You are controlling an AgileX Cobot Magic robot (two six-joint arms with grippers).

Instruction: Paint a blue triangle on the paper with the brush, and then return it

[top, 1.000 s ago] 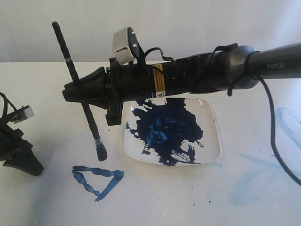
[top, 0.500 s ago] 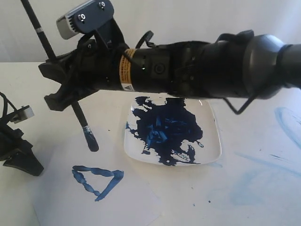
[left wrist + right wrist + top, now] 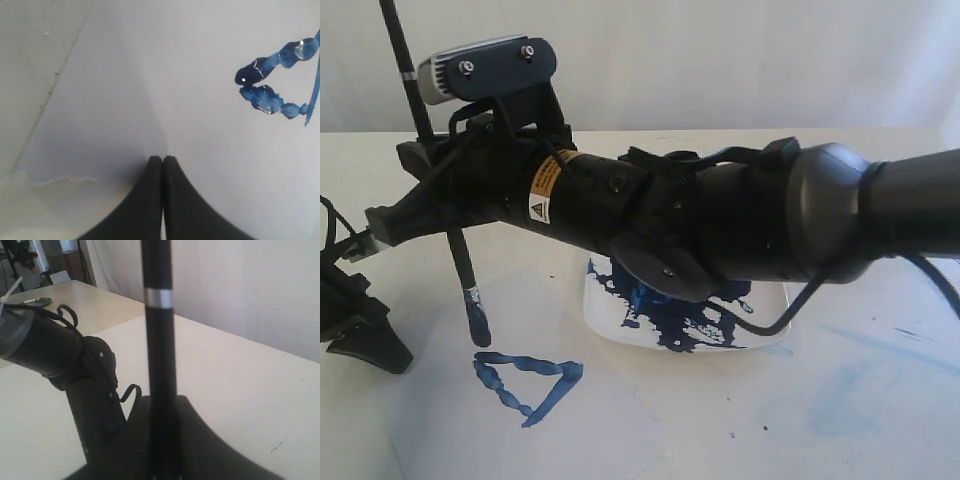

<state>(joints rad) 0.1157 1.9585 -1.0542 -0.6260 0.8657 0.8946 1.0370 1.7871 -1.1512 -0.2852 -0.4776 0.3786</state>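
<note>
My right gripper [image 3: 395, 215] reaches across from the right and is shut on the brush [image 3: 463, 275], gripping the black handle near its middle. The brush hangs nearly upright, and its blue-stained tip [image 3: 478, 326] hovers well above the paper [image 3: 470, 430], up from the left corner of the blue triangle [image 3: 525, 385]. In the right wrist view the handle [image 3: 160, 340] rises between the fingers of my right gripper [image 3: 165, 445]. At the left edge of the paper [image 3: 200, 75] rests my left gripper [image 3: 162, 159], shut and empty, with the triangle [image 3: 275, 75] ahead of it.
A white plate [image 3: 765, 310] smeared with dark blue paint sits right of the paper, mostly hidden by my right arm. Pale blue smears [image 3: 880, 345] mark the cream table at the right. My left gripper [image 3: 380, 350] stands close to the brush tip.
My right gripper has swung left with the brush and rolled over. The brush tip has shifted left, toward the triangle's left corner. The arm now covers most of the plate. The left gripper has not moved.
</note>
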